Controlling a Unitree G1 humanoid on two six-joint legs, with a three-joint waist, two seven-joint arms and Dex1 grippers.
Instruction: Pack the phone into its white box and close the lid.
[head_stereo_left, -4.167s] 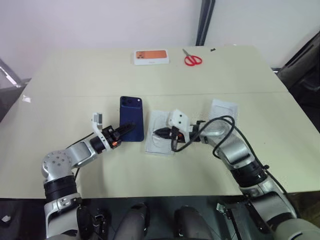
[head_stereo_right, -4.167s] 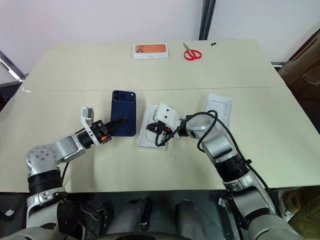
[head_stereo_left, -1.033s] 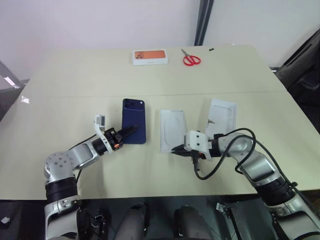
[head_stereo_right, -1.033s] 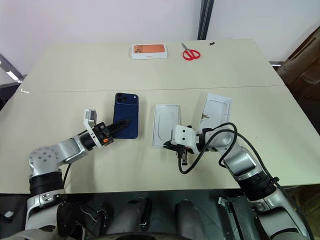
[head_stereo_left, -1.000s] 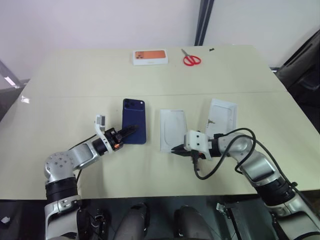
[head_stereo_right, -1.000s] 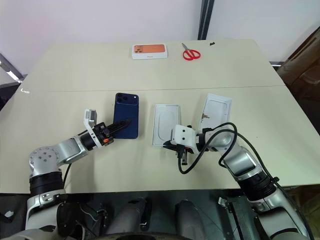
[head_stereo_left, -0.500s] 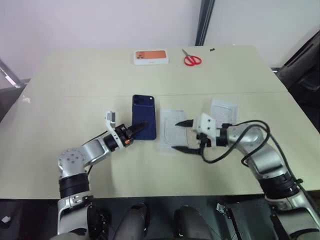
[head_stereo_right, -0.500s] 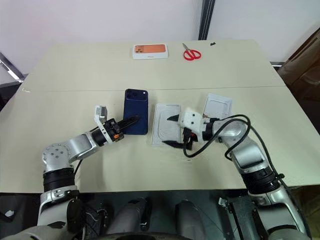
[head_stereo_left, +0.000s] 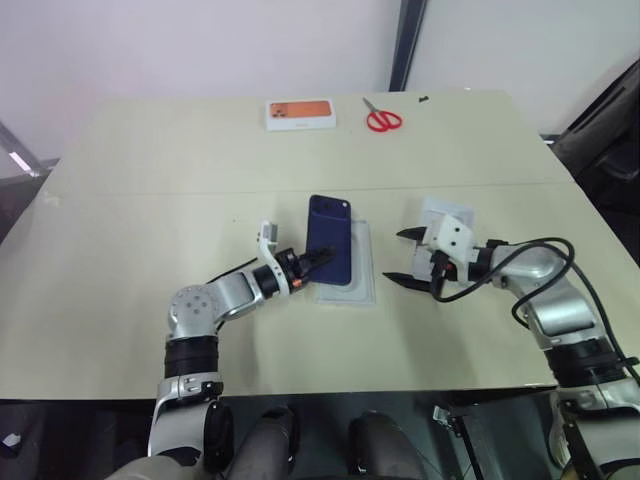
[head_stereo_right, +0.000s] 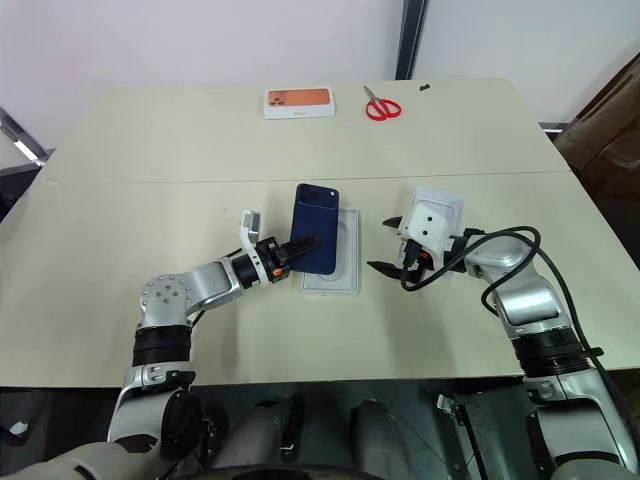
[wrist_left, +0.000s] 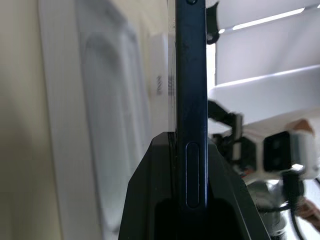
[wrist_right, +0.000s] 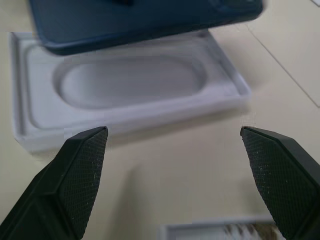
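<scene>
1. While clenched on the left long edge of the phone (head_stereo_left: 330, 238), left gripper (head_stereo_left: 312, 262): fingers on both flat faces, slab lying crosswise to the fingers, camera cluster at the far end.
2. Phone, long axis: roughly square to the left gripper's pointing direction and close to parallel with the long side of the white insert (head_stereo_left: 363, 272).
3. White insert: flat on the table, ahead of the left gripper and just to its right; oval recess facing up; left half overlapped by the phone, right half bare.
4. Right gripper (head_stereo_left: 400, 257): released, jaws spread wide and empty, pointing at the insert's right long edge, near it but apart.
5. White box (head_stereo_left: 447, 210): behind the right gripper's fingers, largely covered by its wrist; probably the box lid, to judge by a tan strip in the right wrist view.
6. Nearer arm to the phone: left, already gripping. Nearer to the box: right.
</scene>
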